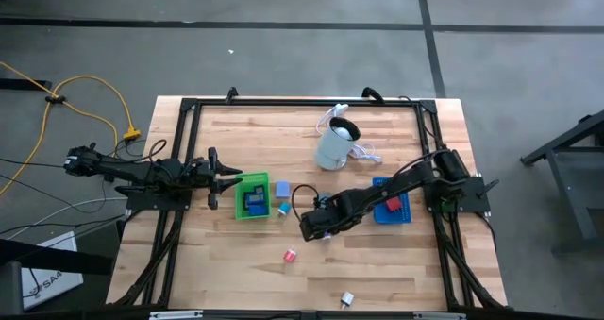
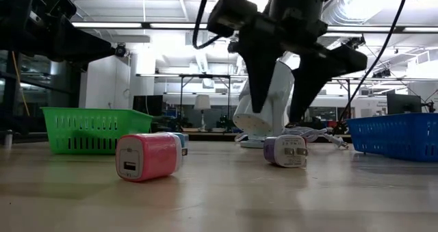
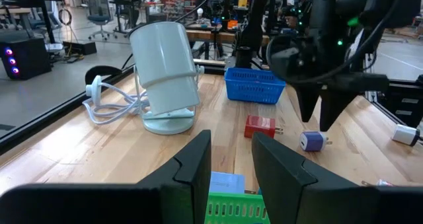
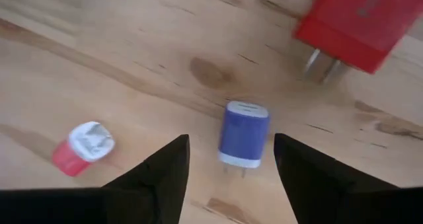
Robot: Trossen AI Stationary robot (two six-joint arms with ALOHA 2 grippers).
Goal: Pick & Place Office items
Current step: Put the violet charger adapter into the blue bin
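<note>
A pink charger block (image 2: 148,156) lies nearest on the wooden surface (image 2: 226,198), a blue piece (image 2: 181,142) just behind it, only partly seen. A purple plug (image 2: 285,150) lies near centre. The right claw (image 2: 279,88) hangs above it, fingers spread. A green tray (image 2: 82,129) stands left, a blue tray (image 2: 400,135) right, a pale cylindrical appliance (image 2: 270,116) behind.

Pale planked wood table (image 1: 236,263) — smooth, faintly shiny, green tray (image 2: 89,129) of latticed plastic, pink charger (image 2: 147,157) glossy plastic

2 trays (image 1: 251,199), 1 appliance (image 1: 335,146)
</note>
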